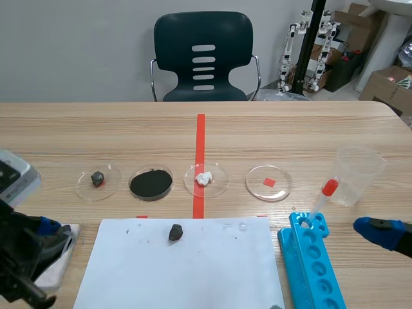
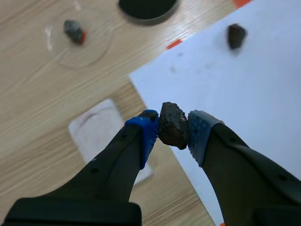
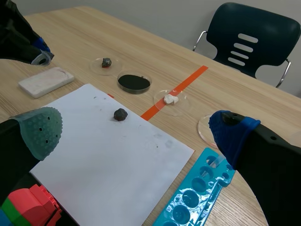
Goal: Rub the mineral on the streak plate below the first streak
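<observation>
The left gripper [image 2: 172, 131] is closed on a dark, rough, lumpy mineral [image 2: 172, 121], pinched between both blue pads, with its longer axis apparently crosswise to the pinch. The white rectangular ceramic streak plate [image 2: 101, 129] lies just beneath, offset to the left finger's side. In the scene view it sits at 9 o'clock of the white paper sheet [image 1: 212, 270], so the left arm is judged far nearer. A faint grey mark is noted near the plate's far end, too dim to confirm as the streak. The right gripper [image 3: 136, 129] is held wide open and empty at 3 o'clock. At 12 o'clock, three clear petri dishes hold a grey lump [image 1: 97, 179], black powder [image 1: 150, 183] and white crumbs [image 1: 205, 178], and a fourth is empty over a red tape mark. A second dark lump [image 1: 175, 232] rests on the paper.
</observation>
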Action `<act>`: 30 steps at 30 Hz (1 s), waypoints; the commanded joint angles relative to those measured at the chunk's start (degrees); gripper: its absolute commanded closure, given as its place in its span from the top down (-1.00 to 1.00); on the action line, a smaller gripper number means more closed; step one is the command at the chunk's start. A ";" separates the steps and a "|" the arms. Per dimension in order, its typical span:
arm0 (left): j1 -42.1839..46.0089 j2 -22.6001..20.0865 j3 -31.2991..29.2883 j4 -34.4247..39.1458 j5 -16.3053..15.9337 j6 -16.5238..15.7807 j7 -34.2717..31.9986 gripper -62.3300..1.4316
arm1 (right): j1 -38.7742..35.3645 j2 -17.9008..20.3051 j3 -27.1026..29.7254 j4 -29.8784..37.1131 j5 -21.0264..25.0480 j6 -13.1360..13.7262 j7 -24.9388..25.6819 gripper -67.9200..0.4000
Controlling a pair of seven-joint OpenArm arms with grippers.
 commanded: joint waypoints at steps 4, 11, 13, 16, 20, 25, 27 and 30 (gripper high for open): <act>-5.01 2.84 0.02 0.85 -4.48 7.74 12.74 -0.64 | 0.22 0.26 0.15 0.66 0.66 -0.02 1.11 1.00; -13.29 6.08 0.02 0.20 -6.14 12.66 30.91 -0.64 | 0.22 0.26 0.15 0.66 0.66 -0.02 1.11 1.00; -15.08 6.23 0.02 -0.22 -6.23 14.14 33.81 -0.64 | 0.22 0.26 0.15 0.66 0.66 -0.02 1.09 1.00; -17.81 6.21 0.02 -1.86 -6.34 16.06 38.16 -0.64 | 0.22 0.26 0.15 0.66 0.66 -0.02 1.11 1.00; -21.16 6.25 0.04 -5.92 -6.36 17.40 42.34 -0.64 | 0.22 0.26 0.15 0.66 0.66 -0.02 1.11 1.00; -25.07 6.21 0.04 -11.98 -6.29 18.38 47.12 -0.64 | 0.22 0.26 0.15 0.66 0.66 -0.02 1.11 1.00; -26.25 6.21 0.04 -13.97 -6.27 18.38 48.35 -0.64 | 0.22 0.26 0.15 0.66 0.66 -0.02 1.11 1.00; -27.52 6.23 0.04 -16.28 -6.34 18.38 48.76 -0.64 | 0.22 0.26 0.15 0.66 0.66 -0.02 1.14 1.00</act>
